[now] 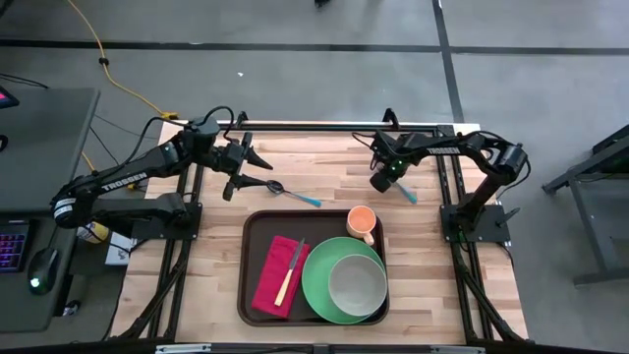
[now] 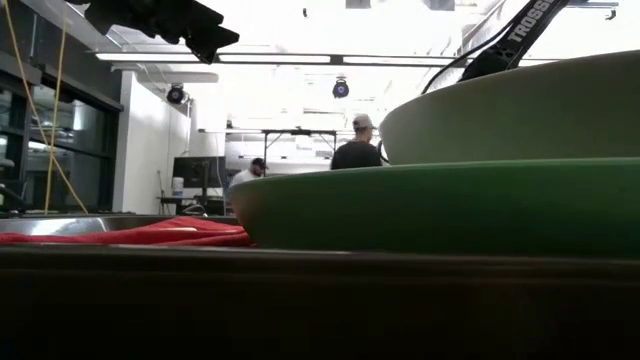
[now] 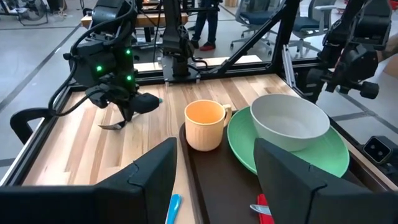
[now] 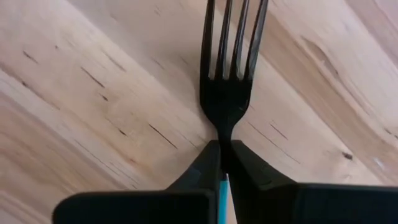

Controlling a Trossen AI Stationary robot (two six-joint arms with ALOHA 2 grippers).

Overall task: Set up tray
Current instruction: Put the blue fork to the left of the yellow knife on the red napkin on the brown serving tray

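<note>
One fork (image 4: 227, 87), clamped by right gripper (image 4: 224, 163), behind tray (image 1: 257, 295); left gripper (image 1: 257, 172) spread wide above spoon (image 1: 291, 193).

The worktop (image 1: 216, 265) is pale wood planks inside a dark metal frame. Around it lies grey floor (image 1: 295, 79) crossed by dark lines, with a yellow cable (image 1: 113, 74) trailing over it. A grey desk (image 1: 39, 167) beside the worktop carries a keyboard (image 1: 12, 246) and a mouse (image 1: 42, 267). Beyond, the room is brightly lit from ceiling lights (image 2: 300, 57), with dark-framed windows (image 2: 50, 150), office chairs (image 3: 305, 25), and two people (image 2: 355, 150) standing far off.
</note>
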